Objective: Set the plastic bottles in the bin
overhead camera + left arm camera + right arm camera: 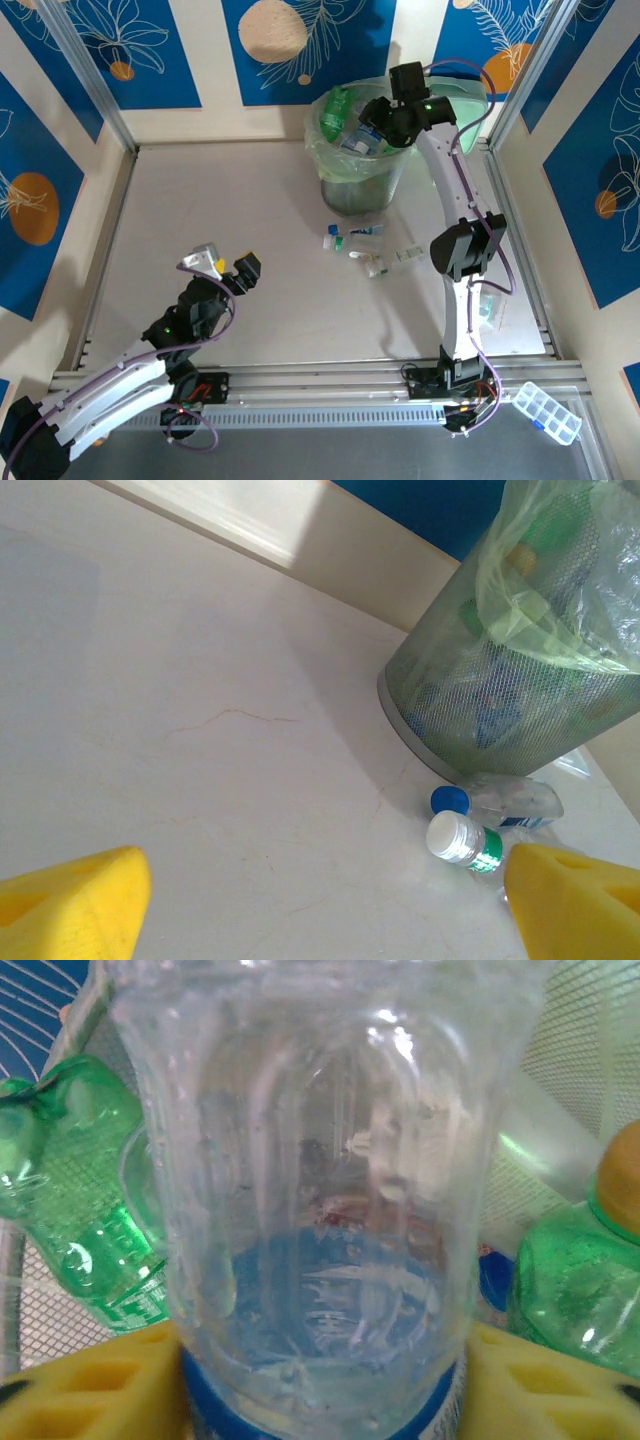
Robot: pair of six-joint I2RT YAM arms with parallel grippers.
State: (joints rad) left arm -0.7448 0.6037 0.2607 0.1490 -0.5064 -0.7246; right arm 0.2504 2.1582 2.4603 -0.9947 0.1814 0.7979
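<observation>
Right wrist | right fingers (90, 1390) grip clear bottle (320, 1210) | left fingers (70, 905) wide, holding nothing

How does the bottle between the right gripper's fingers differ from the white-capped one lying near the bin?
The clear bottle sits between the fingers of the right gripper, over the bin; the white-capped bottle lies on its side on the table, outside it. The clear bottle's label is blue; the white-capped bottle's is green. Both are small plastic bottles.
</observation>
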